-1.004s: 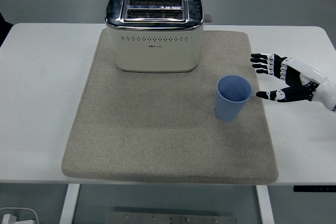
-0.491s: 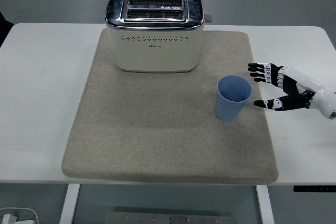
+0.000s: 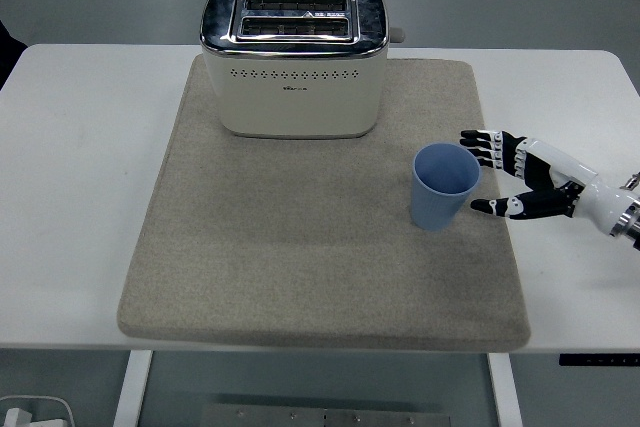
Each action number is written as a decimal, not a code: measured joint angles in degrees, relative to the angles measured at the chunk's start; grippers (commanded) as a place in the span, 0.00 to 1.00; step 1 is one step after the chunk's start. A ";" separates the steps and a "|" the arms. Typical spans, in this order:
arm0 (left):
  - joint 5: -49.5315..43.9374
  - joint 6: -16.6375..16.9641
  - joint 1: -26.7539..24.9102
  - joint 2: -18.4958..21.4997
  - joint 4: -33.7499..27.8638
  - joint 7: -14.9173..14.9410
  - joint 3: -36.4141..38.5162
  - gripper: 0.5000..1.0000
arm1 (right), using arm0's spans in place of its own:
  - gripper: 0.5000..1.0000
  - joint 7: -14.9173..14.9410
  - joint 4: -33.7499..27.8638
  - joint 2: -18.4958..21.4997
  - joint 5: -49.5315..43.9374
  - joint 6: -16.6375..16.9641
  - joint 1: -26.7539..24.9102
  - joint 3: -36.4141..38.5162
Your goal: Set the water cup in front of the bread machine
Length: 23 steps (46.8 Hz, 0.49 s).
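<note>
Head view, 1 blue cup (image 3: 444, 185) on mat (image 3: 300, 247), 1 toaster (image 3: 294, 59) behind, right hand (image 3: 520, 177) spread wide beside cup, empty

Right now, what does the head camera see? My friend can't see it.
The robot's right hand, fingers open, reaches toward a blue cup standing on a grey mat. A cream toaster sits at the mat's far edge.
</note>
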 measured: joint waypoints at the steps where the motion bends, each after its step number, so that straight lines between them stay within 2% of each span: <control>1: 0.00 0.00 0.00 0.00 0.00 -0.01 0.00 1.00 | 0.86 0.00 0.00 0.07 0.00 0.00 -0.03 0.00; 23: 0.00 0.00 0.00 0.00 0.00 0.03 0.00 1.00 | 0.86 0.00 -0.09 2.76 -0.09 -0.08 -1.54 0.09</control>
